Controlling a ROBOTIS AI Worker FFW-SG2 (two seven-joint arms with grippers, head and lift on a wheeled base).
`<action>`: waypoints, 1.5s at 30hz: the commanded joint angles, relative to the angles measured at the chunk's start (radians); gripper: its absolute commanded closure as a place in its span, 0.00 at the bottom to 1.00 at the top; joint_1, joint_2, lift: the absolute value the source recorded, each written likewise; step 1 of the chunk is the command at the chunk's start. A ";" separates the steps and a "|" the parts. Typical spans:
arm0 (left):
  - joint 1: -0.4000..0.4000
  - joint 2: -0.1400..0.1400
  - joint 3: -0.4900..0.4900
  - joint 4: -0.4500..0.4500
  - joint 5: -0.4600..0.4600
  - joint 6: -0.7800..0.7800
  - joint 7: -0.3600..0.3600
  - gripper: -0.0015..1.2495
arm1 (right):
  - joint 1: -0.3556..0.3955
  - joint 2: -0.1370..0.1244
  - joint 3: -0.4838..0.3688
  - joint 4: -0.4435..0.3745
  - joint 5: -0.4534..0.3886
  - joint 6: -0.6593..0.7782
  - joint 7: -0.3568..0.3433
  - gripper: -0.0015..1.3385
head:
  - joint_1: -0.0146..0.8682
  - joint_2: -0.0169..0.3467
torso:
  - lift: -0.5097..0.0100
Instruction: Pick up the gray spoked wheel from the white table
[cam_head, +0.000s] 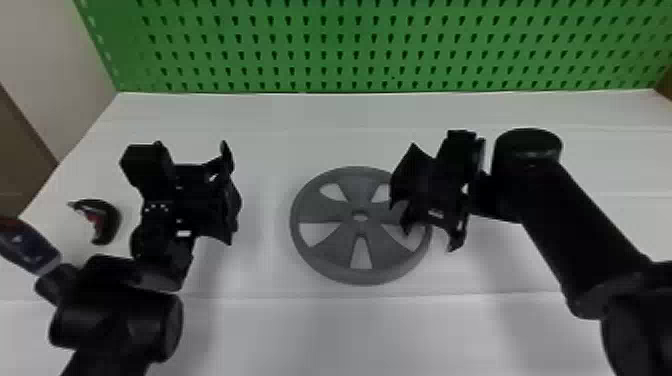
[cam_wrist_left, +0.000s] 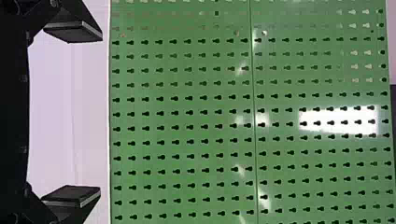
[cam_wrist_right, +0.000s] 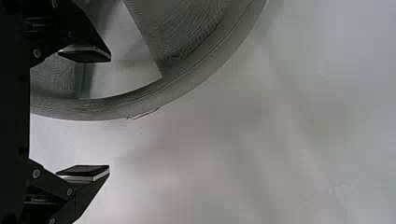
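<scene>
The round gray plastic-looking spoked wheel (cam_head: 361, 229) is found flat on the white worktop (cam_head: 325, 335), its right rim (cam_wrist_right: 116, 107) straddled by the parted black fingers (cam_wrist_right: 84, 171) of the right gripper (cam_wrist_right: 110, 113), presumably for clamping, the left gripper (cam_wrist_left: 101, 113) being held open at left.

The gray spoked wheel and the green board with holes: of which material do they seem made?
The gray spoked wheel looks like matte plastic, perhaps 3D-printed: fine layer-like lines run over its surface. The green board looks like glossy painted sheet metal, given its bright reflections, though plastic is possible.
</scene>
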 joint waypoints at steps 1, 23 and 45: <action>0.000 0.000 -0.001 0.000 -0.002 0.000 0.000 0.10 | -0.006 -0.001 0.010 0.000 0.001 -0.002 0.003 0.36 | 0.93 0.17 | 0.79; -0.003 0.000 -0.004 0.000 -0.003 0.000 0.003 0.10 | -0.007 -0.004 0.007 0.014 -0.016 0.001 0.033 0.52 | 0.93 0.17 | 0.79; -0.003 0.000 -0.005 0.000 -0.003 0.000 0.005 0.10 | -0.010 -0.007 0.024 0.015 -0.010 0.010 0.038 0.62 | 0.93 0.17 | 0.79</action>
